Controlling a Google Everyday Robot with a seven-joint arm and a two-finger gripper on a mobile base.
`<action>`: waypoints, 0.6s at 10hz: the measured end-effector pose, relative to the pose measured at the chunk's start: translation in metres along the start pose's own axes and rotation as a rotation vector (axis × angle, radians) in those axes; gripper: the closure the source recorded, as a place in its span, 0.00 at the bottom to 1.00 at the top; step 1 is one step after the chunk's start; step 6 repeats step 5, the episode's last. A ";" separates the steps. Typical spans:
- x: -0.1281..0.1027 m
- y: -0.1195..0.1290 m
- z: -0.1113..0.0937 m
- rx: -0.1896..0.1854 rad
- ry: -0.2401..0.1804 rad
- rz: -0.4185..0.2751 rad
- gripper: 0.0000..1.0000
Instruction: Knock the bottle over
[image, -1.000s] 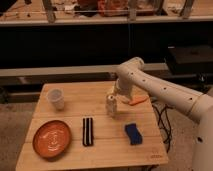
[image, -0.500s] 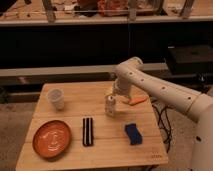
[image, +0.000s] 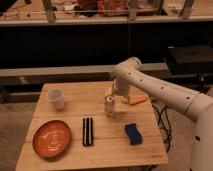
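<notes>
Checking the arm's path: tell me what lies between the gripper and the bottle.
Nothing. In the camera view the gripper sits right at the upright bottle, just above it, with no object between. The carrot lies off to the side.

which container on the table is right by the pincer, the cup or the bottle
The bottle, slim and pale, stands at mid-table right by the pincer. The wider translucent cup sits well off toward the table's left edge.

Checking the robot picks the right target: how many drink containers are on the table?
2. The bottle stands upright near the table's middle, with the tool right at it. The plastic cup stands at the back left corner. None seem hidden.
</notes>
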 end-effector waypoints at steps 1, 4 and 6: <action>-0.001 -0.002 0.000 0.001 -0.002 -0.007 0.20; -0.004 -0.005 0.000 0.003 -0.006 -0.023 0.20; -0.005 -0.008 0.000 0.004 -0.007 -0.030 0.20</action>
